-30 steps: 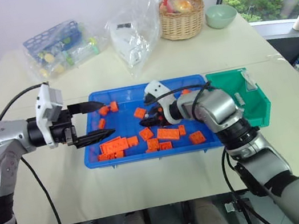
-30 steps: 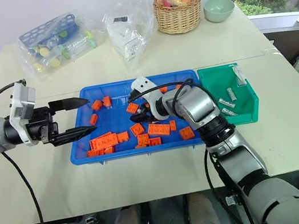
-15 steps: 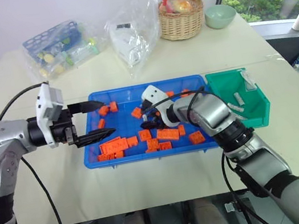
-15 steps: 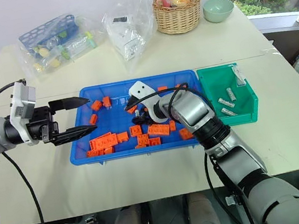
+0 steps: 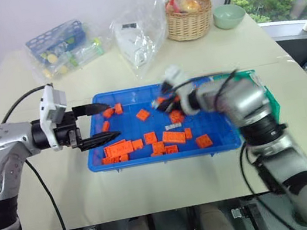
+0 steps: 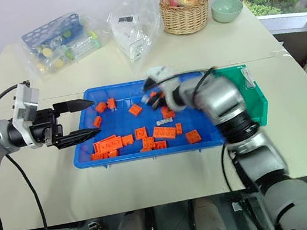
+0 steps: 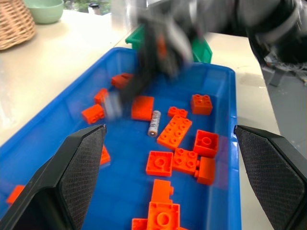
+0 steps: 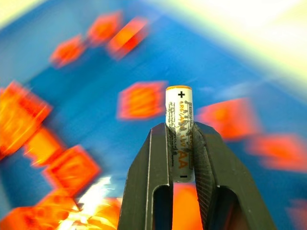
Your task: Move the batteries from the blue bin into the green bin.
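The right gripper (image 8: 180, 143) is pinching a battery (image 8: 179, 129), which stands up from between its fingertips with the plus end outermost, long axis in line with the fingers. It is held above the blue bin (image 5: 126, 157), over the bin's half nearer the desk's right edge. The green bin (image 6: 259, 109) stands just beside the blue bin on that same side, so the carry likely runs toward the desk's right edge, and the right arm is plainly the nearer one. A second battery (image 5: 173, 126) lies flat on the blue bin's floor among the orange bricks (image 5: 172, 137), its long axis roughly along the bin's length; it is the next one to fetch. The left gripper (image 5: 97, 124) hovers over the blue bin's end nearest the desk's left edge, fingers spread and empty, well apart from the green bin. Compared with a second ago, the right gripper was low among the bricks with its fingers apart; it has since closed on the battery and lifted up and toward the green bin, while the left gripper has kept its place.
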Robot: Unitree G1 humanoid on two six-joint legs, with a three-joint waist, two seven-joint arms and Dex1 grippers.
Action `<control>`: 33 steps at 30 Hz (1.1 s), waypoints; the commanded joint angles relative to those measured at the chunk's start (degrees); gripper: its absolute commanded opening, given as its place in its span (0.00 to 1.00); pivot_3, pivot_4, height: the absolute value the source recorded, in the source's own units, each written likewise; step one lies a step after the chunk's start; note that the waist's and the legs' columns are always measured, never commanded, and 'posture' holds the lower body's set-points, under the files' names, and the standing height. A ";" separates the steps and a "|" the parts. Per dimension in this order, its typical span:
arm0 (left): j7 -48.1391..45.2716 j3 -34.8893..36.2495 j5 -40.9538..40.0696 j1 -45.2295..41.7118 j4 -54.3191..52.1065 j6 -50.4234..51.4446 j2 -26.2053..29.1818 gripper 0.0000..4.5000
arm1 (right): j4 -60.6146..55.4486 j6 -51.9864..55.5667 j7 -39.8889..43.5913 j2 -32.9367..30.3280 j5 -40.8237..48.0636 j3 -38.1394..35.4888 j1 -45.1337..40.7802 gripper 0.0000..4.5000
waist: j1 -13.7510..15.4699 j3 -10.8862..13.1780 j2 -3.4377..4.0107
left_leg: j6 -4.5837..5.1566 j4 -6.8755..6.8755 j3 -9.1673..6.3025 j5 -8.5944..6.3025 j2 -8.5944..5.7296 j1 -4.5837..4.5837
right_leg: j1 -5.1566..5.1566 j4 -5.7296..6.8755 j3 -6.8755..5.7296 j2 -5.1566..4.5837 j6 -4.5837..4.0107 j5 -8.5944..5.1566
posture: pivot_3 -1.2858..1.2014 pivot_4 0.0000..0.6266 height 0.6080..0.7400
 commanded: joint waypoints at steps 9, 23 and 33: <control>-2.74 -3.70 1.85 -5.11 4.11 -3.86 -3.52 1.00 | -14.28 8.93 1.41 -21.42 4.81 -16.07 19.46 0.13 | -0.73 -0.02 -0.03 | 0.03 -0.07 0.05 -0.01 0.02 0.13 | 0.03 -0.06 0.01 0.04 0.00 0.00 | 0.52 0.24 0.97; -3.81 -4.38 2.71 -6.79 5.12 -4.46 -4.16 1.00 | -2.54 -26.54 25.31 -22.02 1.58 7.21 0.56 0.73 | -0.75 0.07 0.09 | 0.04 -0.06 0.00 -0.02 0.07 0.10 | 0.01 -0.08 0.05 0.17 0.01 -0.02 | 0.52 0.24 0.97; 0.17 -0.43 0.78 -1.64 -1.23 -2.08 -2.27 1.00 | 26.11 -50.76 39.68 -7.58 -12.32 25.50 -12.14 0.73 | -0.20 0.08 0.08 | 0.04 0.03 0.03 -0.01 0.08 0.00 | 0.00 -0.07 0.06 0.18 0.02 0.00 | 0.52 0.24 0.97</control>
